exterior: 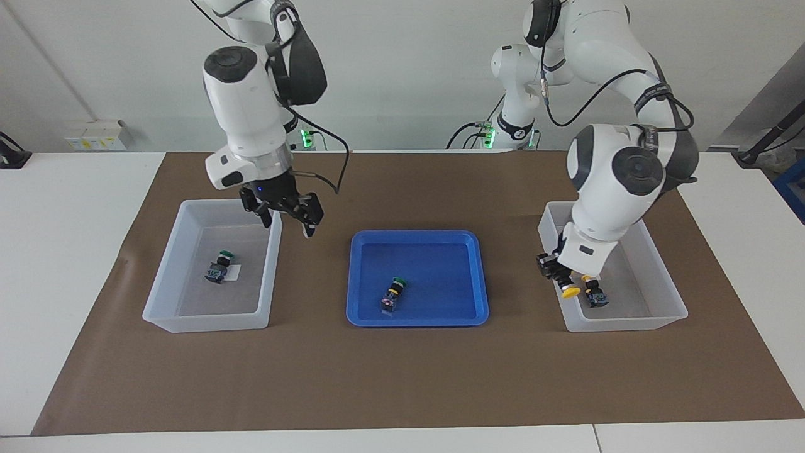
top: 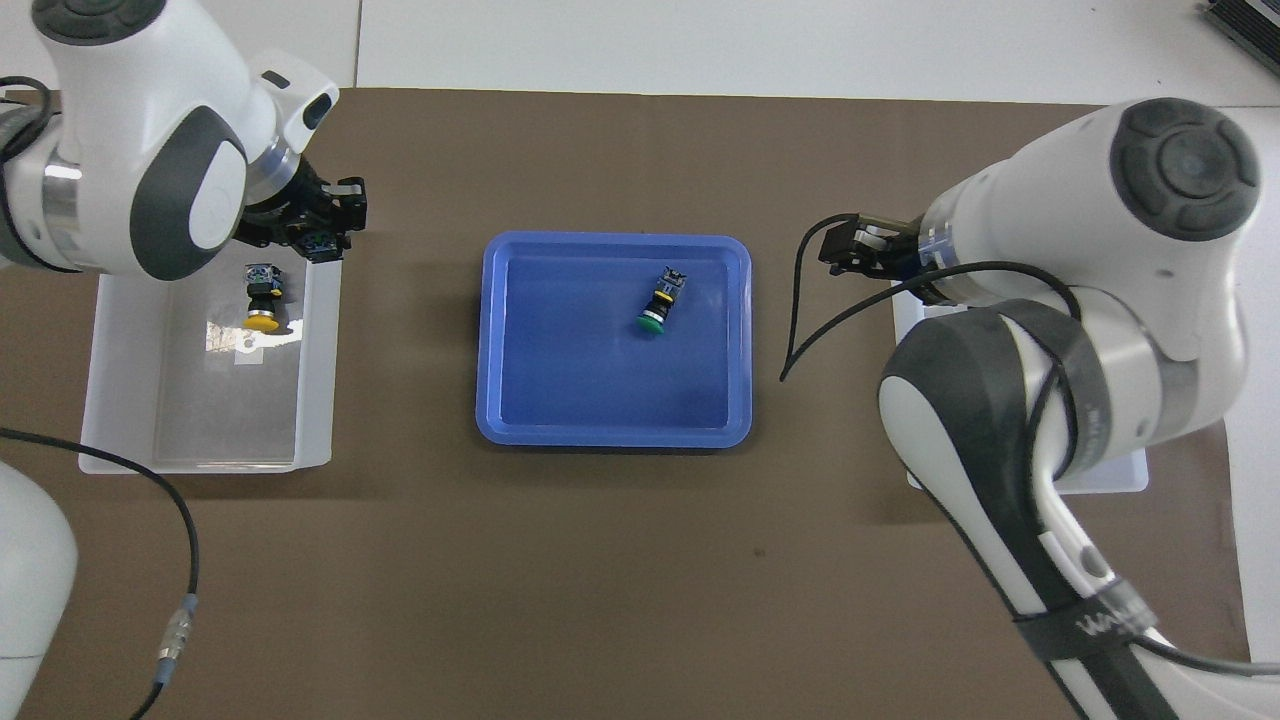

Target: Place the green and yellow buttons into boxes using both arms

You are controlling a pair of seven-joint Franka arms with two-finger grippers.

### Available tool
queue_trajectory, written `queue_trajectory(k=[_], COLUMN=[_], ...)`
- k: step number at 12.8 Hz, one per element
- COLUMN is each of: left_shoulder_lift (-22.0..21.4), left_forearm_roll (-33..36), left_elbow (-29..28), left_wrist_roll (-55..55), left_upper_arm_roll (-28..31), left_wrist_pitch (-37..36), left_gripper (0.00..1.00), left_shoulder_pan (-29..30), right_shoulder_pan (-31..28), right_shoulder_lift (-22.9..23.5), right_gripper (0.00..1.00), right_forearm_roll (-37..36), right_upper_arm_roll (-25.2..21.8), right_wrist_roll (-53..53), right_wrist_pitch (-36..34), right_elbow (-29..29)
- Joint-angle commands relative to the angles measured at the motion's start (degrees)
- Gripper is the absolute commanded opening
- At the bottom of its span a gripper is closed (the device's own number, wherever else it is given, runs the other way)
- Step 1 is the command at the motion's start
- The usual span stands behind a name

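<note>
A green button (exterior: pixel 219 267) lies in the box (exterior: pixel 165 277) at the right arm's end; the right arm hides it in the overhead view. My right gripper (exterior: pixel 288 219) (top: pixel 848 246) is open and empty over that box's rim on the tray side. A second green button (exterior: pixel 393 294) (top: pixel 660 299) lies on its side in the blue tray (exterior: pixel 479 277) (top: pixel 490 340). My left gripper (exterior: pixel 561 282) (top: pixel 325 232) is shut on a yellow button (exterior: pixel 570 291), low over the other box (exterior: pixel 666 296) (top: pixel 120 400). Another yellow button (exterior: pixel 594 294) (top: pixel 262 298) lies in that box beside it.
The tray and both boxes stand in a row on a brown mat (exterior: pixel 402 377) over a white table. White labels (exterior: pixel 233 272) (top: pixel 240 338) lie in the boxes. A loose black cable (top: pixel 810 330) hangs from the right arm beside the tray.
</note>
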Motion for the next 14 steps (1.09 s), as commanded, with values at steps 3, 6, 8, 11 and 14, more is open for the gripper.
queue_trajectory(k=[3, 6, 8, 11, 14], left_shoulder_lift=[-1.95, -5.99, -8.45, -9.95, -9.87], left_forearm_roll=[0.23, 0.23, 0.23, 0.23, 0.23], left_elbow=[-2.98, -14.65, -22.04, -27.77, -31.72], left_wrist_roll=[18.40, 26.14, 29.22, 32.74, 32.66], left_upper_arm_roll=[-0.38, -0.38, -0.38, -0.38, -0.20], left_wrist_pitch=[1.51, 11.68, 18.37, 22.96, 28.14], left_gripper=[0.00, 0.00, 0.00, 0.00, 0.00], left_shoulder_pan=[7.14, 11.35, 13.38, 16.54, 17.61], right_shoulder_pan=[5.92, 9.88, 11.38, 11.30, 11.39], right_shoulder_lift=[11.66, 17.99, 20.64, 21.43, 22.67], right_gripper=[1.00, 1.00, 1.00, 1.00, 1.00], right_forearm_roll=[1.06, 0.19, -0.34, -2.88, -3.24], right_upper_arm_roll=[0.21, 0.21, 0.21, 0.21, 0.30], right_wrist_roll=[12.54, 17.56, 18.62, 16.88, 14.41], right_wrist_pitch=[10.47, 15.39, 18.56, 20.15, 20.25], right_elbow=[4.93, 6.17, 6.88, 6.79, 6.79])
